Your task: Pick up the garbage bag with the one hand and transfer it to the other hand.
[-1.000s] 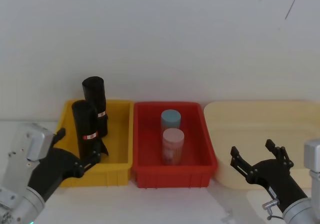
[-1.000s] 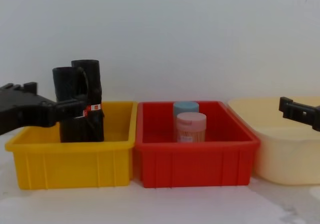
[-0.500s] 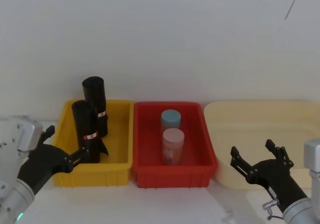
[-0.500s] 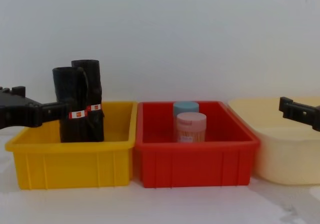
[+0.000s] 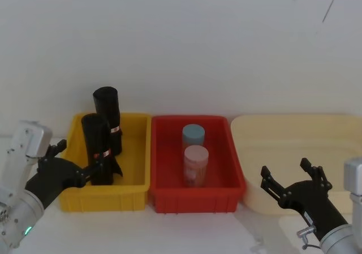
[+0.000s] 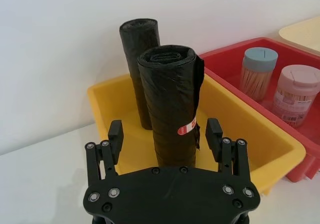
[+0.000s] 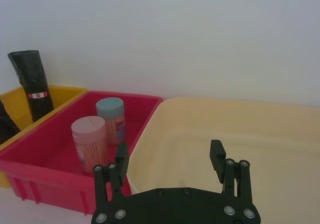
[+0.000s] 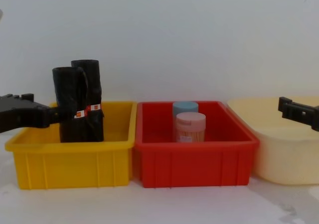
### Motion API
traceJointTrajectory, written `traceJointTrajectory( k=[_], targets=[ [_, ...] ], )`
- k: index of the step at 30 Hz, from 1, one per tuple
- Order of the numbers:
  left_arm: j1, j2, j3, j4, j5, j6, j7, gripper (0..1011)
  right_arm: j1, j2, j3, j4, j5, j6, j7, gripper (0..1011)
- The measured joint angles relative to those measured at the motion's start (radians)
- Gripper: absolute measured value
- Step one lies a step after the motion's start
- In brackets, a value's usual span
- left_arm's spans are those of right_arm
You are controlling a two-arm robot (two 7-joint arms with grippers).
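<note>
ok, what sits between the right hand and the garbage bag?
Head view: the red bin holding two jars stands between right hand and garbage bag.

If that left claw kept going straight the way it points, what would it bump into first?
Most likely the nearer garbage bag, standing in the yellow bin: the left gripper points at it with open fingers, one to each side. How far off it is remains unclear.

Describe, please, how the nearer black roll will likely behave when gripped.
The roll stands tall and narrow on end in the yellow bin, so a push from the open left gripper nearby would probably tip it. It looks tightly wound, so likely firm, though the film may slip. Its loose outer flap could unfurl.
</note>
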Motion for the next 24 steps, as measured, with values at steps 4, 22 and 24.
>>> traceJointTrajectory(
  k=[4,22,24],
  targets=[
    [-0.034,-0.014,0.009,0.041,-0.001,0.002,-0.019,1001,0.0,0.0,0.0,0.0,0.0,0.0,0.0,999],
    [-0.223,-0.091,0.061,0.275,0.013,-0.011,-0.107,1001,0.0,0.0,0.0,0.0,0.0,0.0,0.0,999],
    [-0.238,-0.096,0.066,0.294,0.013,-0.012,-0.117,1001,0.0,0.0,0.0,0.0,0.0,0.0,0.0,999]
  ],
)
